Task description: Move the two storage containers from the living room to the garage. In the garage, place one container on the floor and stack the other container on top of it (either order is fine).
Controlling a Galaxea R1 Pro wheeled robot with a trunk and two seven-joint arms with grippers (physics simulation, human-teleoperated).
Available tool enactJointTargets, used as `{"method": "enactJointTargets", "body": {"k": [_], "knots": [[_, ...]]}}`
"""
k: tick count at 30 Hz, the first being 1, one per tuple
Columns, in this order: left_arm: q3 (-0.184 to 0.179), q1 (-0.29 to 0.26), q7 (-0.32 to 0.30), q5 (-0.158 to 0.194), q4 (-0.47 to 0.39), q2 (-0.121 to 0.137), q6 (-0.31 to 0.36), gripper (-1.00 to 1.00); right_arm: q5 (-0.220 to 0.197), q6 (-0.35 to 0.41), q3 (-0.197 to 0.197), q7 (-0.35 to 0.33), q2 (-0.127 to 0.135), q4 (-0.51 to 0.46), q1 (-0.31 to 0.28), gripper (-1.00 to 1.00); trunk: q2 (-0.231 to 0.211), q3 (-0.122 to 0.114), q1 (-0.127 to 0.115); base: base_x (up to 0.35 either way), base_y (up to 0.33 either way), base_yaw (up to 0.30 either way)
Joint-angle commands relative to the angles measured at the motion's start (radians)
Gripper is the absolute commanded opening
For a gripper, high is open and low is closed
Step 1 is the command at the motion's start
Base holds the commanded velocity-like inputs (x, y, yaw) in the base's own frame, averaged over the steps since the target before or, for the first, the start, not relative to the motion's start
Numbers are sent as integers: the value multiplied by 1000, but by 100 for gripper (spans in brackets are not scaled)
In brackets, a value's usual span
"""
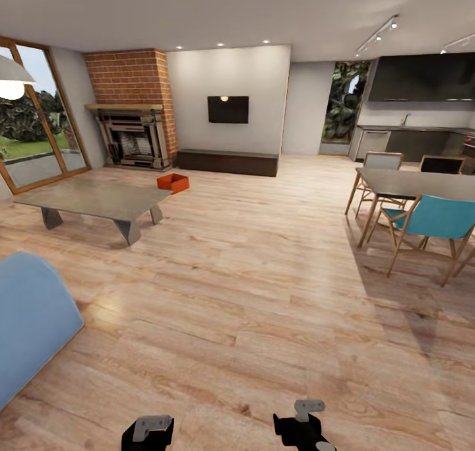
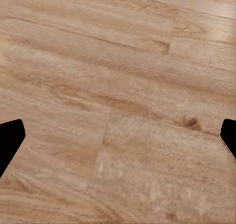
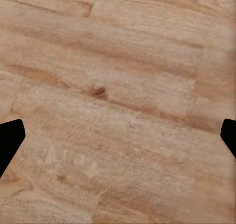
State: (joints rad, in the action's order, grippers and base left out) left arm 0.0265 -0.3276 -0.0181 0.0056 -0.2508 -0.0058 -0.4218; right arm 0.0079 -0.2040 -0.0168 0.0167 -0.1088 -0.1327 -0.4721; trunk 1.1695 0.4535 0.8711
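I am in the living room, on its light wood-plank floor (image 1: 264,292). One orange-red open-top storage container (image 1: 173,182) sits on the planks far ahead, just past the right end of the low grey table (image 1: 99,200) and in front of the brick fireplace (image 1: 132,107). My left gripper (image 1: 148,431) and right gripper (image 1: 303,424) hang low at the near edge of the head view, far from the container. In the left wrist view the left gripper (image 2: 118,140) is open over bare planks. The right gripper (image 3: 118,140) is open too, with nothing between its fingers.
A blue sofa (image 1: 30,325) stands close at the left. At the right are a dining table (image 1: 415,183) and chairs, one of them teal (image 1: 435,220). A wall TV (image 1: 227,109) hangs over a dark low bench (image 1: 227,162). Wide wood floor lies between me and the container.
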Motion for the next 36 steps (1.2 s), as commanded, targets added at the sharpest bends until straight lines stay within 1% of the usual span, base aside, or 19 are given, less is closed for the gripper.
{"method": "enactJointTargets", "body": {"k": [1,36], "knots": [[3,-1,-2,1,1,0,-3,100,1,-3,-2,2,0,1,-1,100,0,1,1,346,-101,0],[3,-1,-2,1,1,0,-3,100,1,-3,-2,2,0,1,-1,100,0,1,1,346,-101,0]]}}
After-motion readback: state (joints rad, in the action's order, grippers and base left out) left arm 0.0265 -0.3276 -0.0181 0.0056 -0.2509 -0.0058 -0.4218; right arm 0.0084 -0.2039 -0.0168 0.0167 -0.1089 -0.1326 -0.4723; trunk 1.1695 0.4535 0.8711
